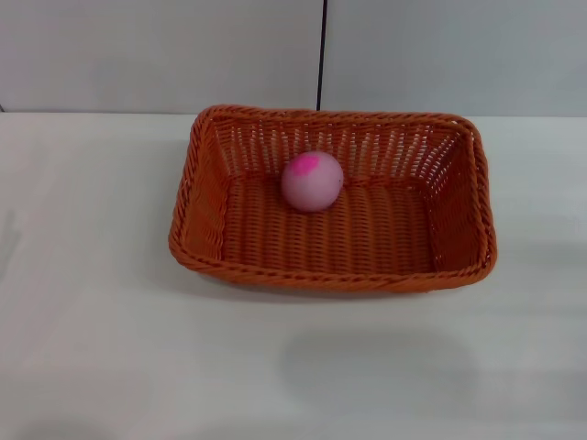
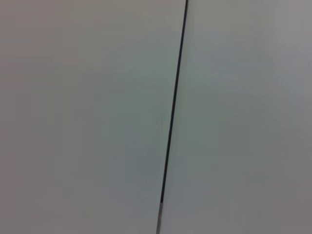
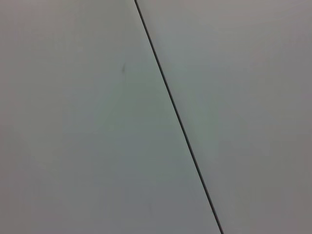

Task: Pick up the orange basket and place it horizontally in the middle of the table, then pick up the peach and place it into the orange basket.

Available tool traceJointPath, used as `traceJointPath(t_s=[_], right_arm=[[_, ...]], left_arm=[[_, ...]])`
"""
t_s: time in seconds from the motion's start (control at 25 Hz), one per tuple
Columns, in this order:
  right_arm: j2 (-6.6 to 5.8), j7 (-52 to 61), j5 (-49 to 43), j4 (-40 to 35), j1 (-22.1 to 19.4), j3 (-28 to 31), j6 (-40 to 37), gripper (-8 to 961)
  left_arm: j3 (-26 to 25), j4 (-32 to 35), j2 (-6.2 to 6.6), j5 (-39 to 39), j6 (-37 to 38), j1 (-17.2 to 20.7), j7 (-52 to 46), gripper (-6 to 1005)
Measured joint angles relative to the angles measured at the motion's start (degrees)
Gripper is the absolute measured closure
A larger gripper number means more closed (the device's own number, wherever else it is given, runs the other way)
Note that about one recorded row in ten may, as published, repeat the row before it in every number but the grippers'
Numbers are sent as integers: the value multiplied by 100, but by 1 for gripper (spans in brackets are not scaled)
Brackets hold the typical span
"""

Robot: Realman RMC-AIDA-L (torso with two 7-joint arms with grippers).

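The orange basket, a woven wicker rectangle with a braided rim, lies lengthwise across the middle of the white table in the head view. Inside it, toward the back wall and a little left of its centre, rests the peach, a pale-pink ball with a darker pink patch on top. Neither gripper appears in any view. Both wrist views show only a plain grey wall with a thin dark seam.
A grey wall with a vertical dark seam stands behind the table's far edge. White tabletop surrounds the basket on the left, right and front.
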Motion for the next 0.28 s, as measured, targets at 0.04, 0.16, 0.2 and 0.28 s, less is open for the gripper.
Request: traceJointPath(t_s=[0.04,0.16,0.2,0.28], right_arm=[[0,-1,-1,13,4,-7,-8,326],[-1,0,-27,21,9,-61,-46,326],[0,-12,-36,45,4,-84,-48,326],[2,-54,-49,91,-7,-154,-51,326]], left_arm=[[0,33,0,-15,-3,6,0,150],[-1,147,2,-63,27,11,25,150],[-1,161,0,-64,70,12,54,150],[-1,186,0,-64,124,19,108,150]])
